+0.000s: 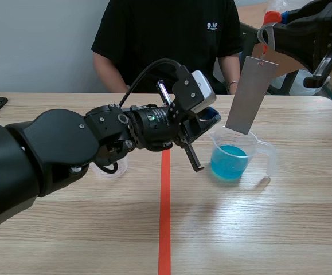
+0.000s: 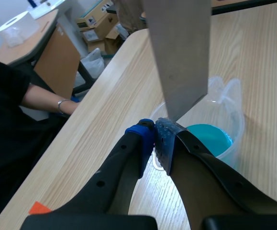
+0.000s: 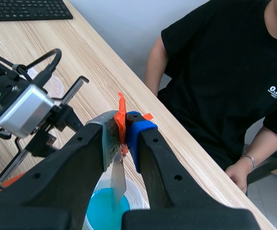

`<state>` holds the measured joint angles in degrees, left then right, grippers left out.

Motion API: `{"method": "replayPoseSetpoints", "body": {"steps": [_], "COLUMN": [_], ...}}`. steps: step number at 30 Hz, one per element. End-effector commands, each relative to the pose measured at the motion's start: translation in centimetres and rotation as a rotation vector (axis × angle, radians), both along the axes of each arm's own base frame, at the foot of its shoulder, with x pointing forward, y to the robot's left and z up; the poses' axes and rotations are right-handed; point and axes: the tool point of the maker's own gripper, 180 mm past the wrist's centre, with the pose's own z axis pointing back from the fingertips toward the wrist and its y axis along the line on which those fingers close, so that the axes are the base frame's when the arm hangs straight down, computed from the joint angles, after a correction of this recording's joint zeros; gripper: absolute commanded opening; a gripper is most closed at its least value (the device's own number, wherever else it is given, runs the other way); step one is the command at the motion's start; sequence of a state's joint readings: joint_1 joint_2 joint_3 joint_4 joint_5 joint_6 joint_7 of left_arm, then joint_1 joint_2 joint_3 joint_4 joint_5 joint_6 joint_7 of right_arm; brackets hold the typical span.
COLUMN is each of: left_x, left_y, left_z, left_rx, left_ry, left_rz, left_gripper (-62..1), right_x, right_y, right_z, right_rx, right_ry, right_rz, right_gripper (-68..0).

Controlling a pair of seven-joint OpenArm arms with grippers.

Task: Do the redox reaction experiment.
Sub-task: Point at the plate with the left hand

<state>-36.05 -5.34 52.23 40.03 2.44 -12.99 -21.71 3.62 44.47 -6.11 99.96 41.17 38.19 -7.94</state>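
Right gripper (image 3: 121,134) pinching the orange tab (image 3: 121,111) of a metal strip (image 1: 250,94), strip hanging over the beaker (image 1: 258,144) of blue liquid (image 1: 229,161), left gripper (image 2: 155,139) beside it, fingers together, empty.

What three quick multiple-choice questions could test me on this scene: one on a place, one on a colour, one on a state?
1. Where does the metal strip have its lower end?
A) at the mouth of the clear cup
B) inside a red bowl
C) on a plate

2. What colour is the liquid?
A) red
B) blue
C) yellow

3. The right end effector is:
A) open
B) shut on nothing
C) shut on the orange tag

Answers: 1 A, the strip hangs down to the cup; 2 B, blue shows through the cup; 3 C, it pinches the tag atop the strip.
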Motion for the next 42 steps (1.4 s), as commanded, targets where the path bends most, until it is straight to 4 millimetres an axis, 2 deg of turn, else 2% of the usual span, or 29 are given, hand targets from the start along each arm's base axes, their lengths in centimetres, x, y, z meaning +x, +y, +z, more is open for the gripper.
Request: {"method": "replayPoseSetpoints", "body": {"steps": [1,11,42], "left_x": [0.3,0.0,0.8], "left_y": [-1.0,-1.7,-1.1], "left_z": [2.1,2.2,1.1], "left_rx": [-0.05,-0.041,0.025], "left_ry": [-0.036,-0.052,-0.042], "left_rz": [-0.017,-0.034,0.02], "left_gripper": [-56.3,-56.3,-56.3], "right_x": [0.3,0.3,0.2], "right_y": [-0.2,-0.1,-0.1], "right_z": [1.3,1.3,1.5], "right_rx": [0.015,0.018,0.027], "right_ry": [-0.035,-0.038,-0.045], "right_rz": [-0.003,-0.001,0.002], "right_gripper": [-66.0,-66.0,-66.0]}}
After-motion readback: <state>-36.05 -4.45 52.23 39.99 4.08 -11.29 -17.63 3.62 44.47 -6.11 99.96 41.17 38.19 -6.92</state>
